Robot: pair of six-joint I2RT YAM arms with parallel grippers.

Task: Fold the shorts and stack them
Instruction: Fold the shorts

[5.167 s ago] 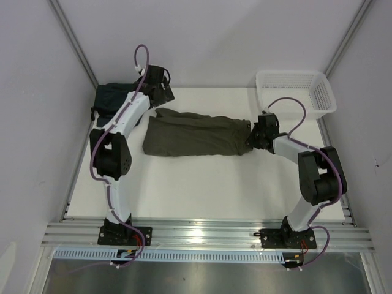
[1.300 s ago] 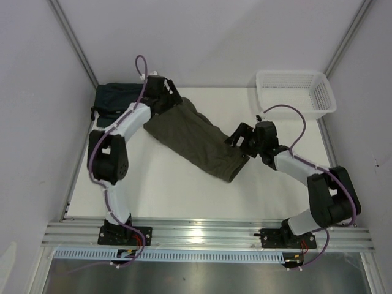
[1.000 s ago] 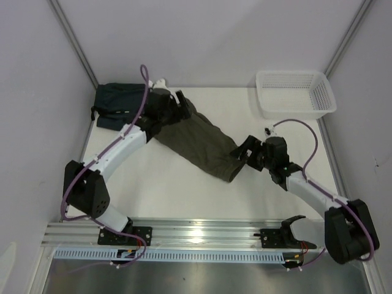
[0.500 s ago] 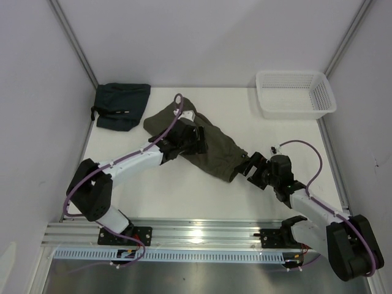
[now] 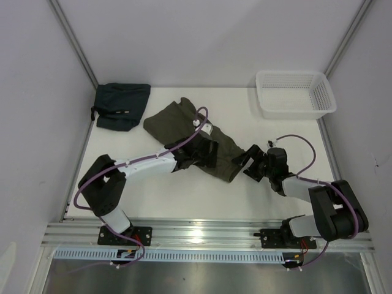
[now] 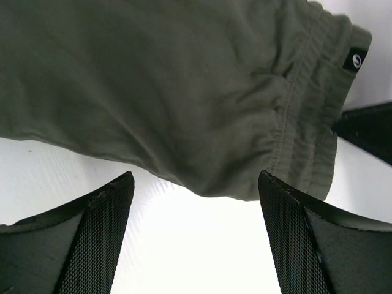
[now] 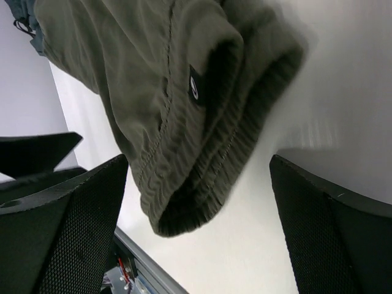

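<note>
The olive-green shorts [image 5: 174, 119], folded into a long strip, lie diagonally on the white table, waistband end nearest. My left gripper [image 5: 207, 152] hovers open over the strip's near edge. In the left wrist view the shorts [image 6: 184, 92] fill the top and only bare table lies between the fingers [image 6: 104, 214]. My right gripper [image 5: 250, 160] stands open just right of the waistband end, apart from it. The right wrist view shows the gathered waistband [image 7: 202, 159] with a small black label [image 7: 195, 86] ahead of the open right gripper [image 7: 199, 160].
Another dark teal folded garment [image 5: 121, 105] lies at the back left corner. A white mesh basket [image 5: 318, 95] stands at the back right. The right gripper's black finger [image 6: 367, 128] shows at the edge of the left wrist view.
The shorts were swung from lying across the table to a diagonal. Both grippers have let go; the left arm slid down along the strip and the right gripper drew back.
</note>
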